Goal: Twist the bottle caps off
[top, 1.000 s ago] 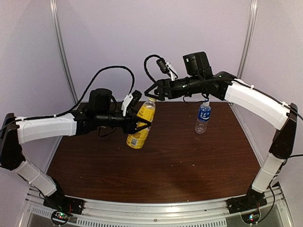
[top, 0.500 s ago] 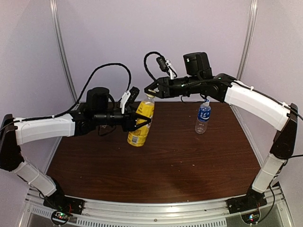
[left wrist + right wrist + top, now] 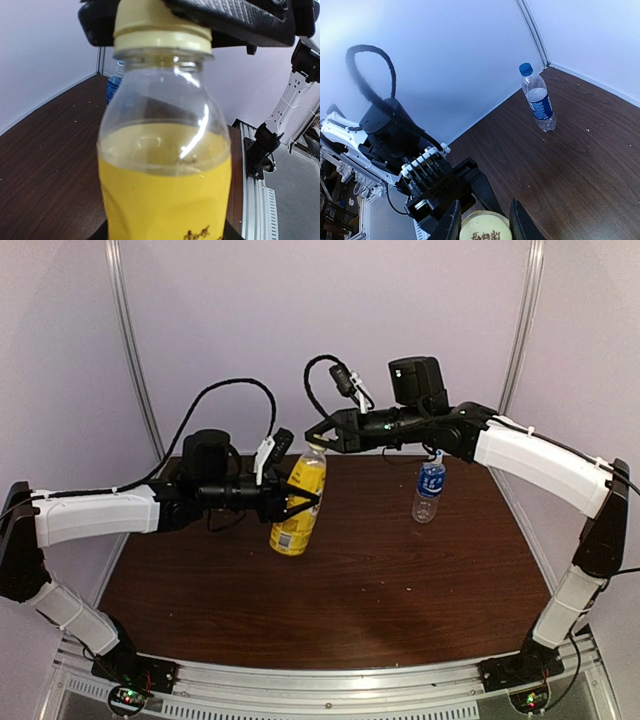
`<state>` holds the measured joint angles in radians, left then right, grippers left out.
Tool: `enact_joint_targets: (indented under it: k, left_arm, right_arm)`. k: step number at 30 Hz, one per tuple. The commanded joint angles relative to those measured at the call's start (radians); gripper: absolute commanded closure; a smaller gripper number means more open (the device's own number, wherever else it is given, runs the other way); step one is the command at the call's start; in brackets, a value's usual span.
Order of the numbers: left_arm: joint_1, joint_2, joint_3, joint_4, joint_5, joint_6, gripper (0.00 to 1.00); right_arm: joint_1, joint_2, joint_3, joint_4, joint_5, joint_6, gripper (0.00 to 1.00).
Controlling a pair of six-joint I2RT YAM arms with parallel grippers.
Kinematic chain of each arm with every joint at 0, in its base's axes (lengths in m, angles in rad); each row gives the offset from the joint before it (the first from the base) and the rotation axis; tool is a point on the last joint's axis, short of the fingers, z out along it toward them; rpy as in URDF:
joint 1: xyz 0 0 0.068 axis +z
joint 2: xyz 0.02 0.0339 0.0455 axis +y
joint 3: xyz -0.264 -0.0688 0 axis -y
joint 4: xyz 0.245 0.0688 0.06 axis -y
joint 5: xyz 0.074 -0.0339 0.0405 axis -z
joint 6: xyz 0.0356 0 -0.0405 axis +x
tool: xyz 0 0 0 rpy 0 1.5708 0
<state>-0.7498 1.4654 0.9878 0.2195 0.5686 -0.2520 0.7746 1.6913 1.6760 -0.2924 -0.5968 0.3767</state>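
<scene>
My left gripper is shut on the body of the yellow-orange bottle and holds it tilted above the table. This bottle fills the left wrist view, liquid up to its shoulder. Its pale yellow cap sits on the neck. My right gripper is shut on that cap, with one black finger on each side of it. A clear bottle with a blue label stands upright at the back right, its blue cap on.
The dark brown table is walled in by pale panels at the back and sides. The metal rail with both arm bases runs along the near edge. A black cable loops above the right wrist.
My right gripper has closed onto the yellow cap. The left gripper has kept its hold and shifted the bottle slightly up toward the right gripper.
</scene>
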Motion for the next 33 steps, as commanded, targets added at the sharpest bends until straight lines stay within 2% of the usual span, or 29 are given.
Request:
enact_joint_targets:
  k: [1,11,15,20,22,25,26,27,29,33]
  left_arm:
    - [0.001,-0.036,-0.007,0.160,0.158,-0.016,0.66]
    - [0.001,-0.035,-0.016,0.342,0.511,-0.121,0.67]
    - [0.000,-0.033,-0.022,0.397,0.549,-0.164,0.69]
    - [0.001,-0.039,-0.029,0.392,0.522,-0.150,0.69]
    - [0.001,-0.041,-0.024,0.359,0.495,-0.128,0.69]
    - [0.001,-0.051,-0.012,0.279,0.433,-0.074,0.69]
    - [0.001,-0.057,-0.008,0.250,0.410,-0.055,0.69]
    - [0.001,-0.062,-0.003,0.222,0.389,-0.035,0.69]
    - [0.002,-0.070,0.004,0.176,0.338,-0.003,0.69]
    - [0.001,-0.077,0.013,0.108,0.233,0.041,0.69]
  right_arm:
    - [-0.002,-0.046,0.006,0.025,-0.136,-0.098,1.00]
    - [-0.007,-0.014,0.082,-0.102,-0.492,-0.434,1.00]
    - [-0.022,0.022,0.149,-0.200,-0.559,-0.508,0.99]
    - [-0.046,0.024,0.168,-0.202,-0.550,-0.484,0.93]
    - [-0.049,0.015,0.169,-0.195,-0.493,-0.454,0.86]
    - [-0.048,0.004,0.171,-0.185,-0.397,-0.390,0.68]
    - [-0.048,-0.001,0.170,-0.179,-0.373,-0.363,0.59]
    - [-0.049,-0.005,0.166,-0.172,-0.352,-0.329,0.42]
    - [-0.047,-0.017,0.154,-0.148,-0.321,-0.264,0.24]
    - [-0.045,-0.052,0.121,-0.088,-0.231,-0.156,0.13]
